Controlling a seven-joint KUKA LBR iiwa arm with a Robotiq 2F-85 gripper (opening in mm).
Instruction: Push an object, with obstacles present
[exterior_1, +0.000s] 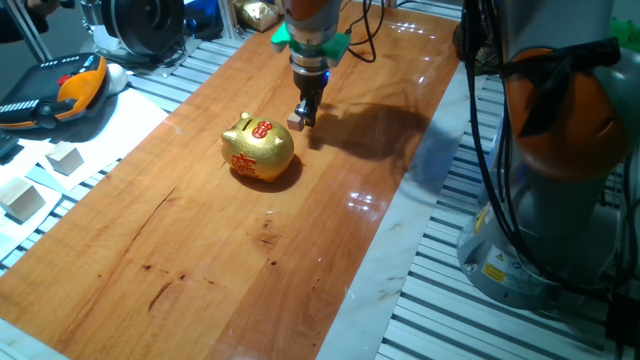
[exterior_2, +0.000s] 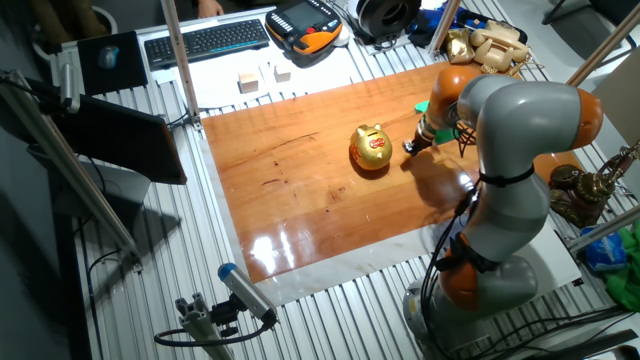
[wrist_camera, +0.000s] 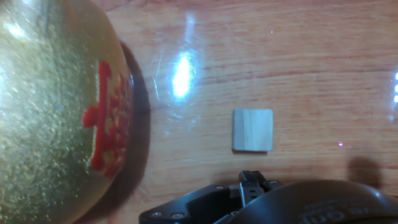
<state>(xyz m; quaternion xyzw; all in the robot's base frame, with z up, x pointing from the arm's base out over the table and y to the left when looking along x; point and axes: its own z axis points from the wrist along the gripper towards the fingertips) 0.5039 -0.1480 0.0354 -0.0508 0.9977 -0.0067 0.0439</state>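
A glossy reddish-brown wooden tabletop (exterior_1: 300, 250), streaked with dark scratches and bright light reflections, carries 2 things: a shiny gold piggy bank (exterior_1: 259, 147) with red markings and a tiny tan wooden cube (exterior_1: 295, 121). In the one fixed view the cube sits just beside the pig at about 1 o'clock, apart from it, with bare wood between them. In the hand view the cube (wrist_camera: 253, 130) lies flat on the wood at 3 o'clock from the piggy bank (wrist_camera: 59, 106).
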